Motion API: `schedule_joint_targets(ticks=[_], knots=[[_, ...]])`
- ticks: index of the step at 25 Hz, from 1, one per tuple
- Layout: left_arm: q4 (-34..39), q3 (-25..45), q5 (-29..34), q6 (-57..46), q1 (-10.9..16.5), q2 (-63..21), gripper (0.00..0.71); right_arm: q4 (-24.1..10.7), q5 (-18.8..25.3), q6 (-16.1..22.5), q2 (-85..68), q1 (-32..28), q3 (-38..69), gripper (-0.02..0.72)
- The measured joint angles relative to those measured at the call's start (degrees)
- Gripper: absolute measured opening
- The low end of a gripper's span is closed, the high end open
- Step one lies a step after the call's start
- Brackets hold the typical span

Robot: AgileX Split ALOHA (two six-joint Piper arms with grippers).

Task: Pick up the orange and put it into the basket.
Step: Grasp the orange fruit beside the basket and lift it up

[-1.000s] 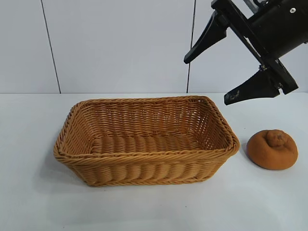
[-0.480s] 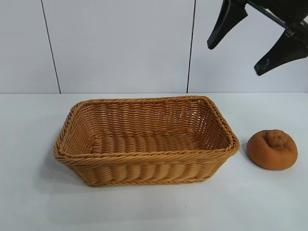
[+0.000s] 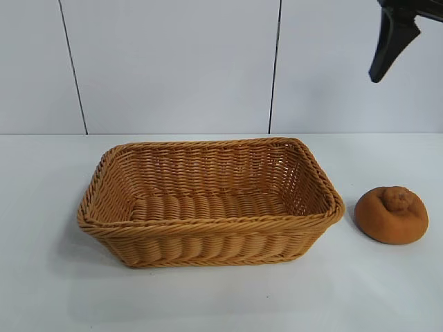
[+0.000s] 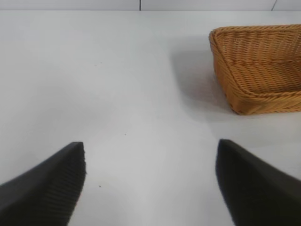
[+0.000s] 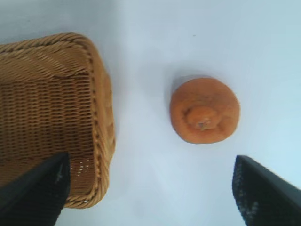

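Observation:
The brownish-orange orange [image 3: 392,214] with a knobby bump sits on the white table, just right of the tan wicker basket [image 3: 208,228]. It also shows in the right wrist view [image 5: 205,109], beside the basket's rim [image 5: 99,94]. My right gripper [image 5: 150,162] is open and empty, high above the table near the orange; only one finger [image 3: 389,43] shows at the top right of the exterior view. My left gripper [image 4: 150,148] is open and empty over bare table, off to the side of the basket [image 4: 254,94].
The basket is empty. White table [image 3: 41,180] runs all round it, with a pale panelled wall [image 3: 173,62] behind.
My right gripper has risen and moved right, nearly out of the exterior view. The orange and the basket have not moved.

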Motion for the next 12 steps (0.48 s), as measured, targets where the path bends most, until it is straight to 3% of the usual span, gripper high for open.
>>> schedule_joint_targets(ticks=[12], knots=[[0.0, 0.0, 0.0, -0.1, 0.0, 0.0, 0.549, 0.8, -2.2, -0.8, 9.7, -2.5, 2.0, 0.640]])
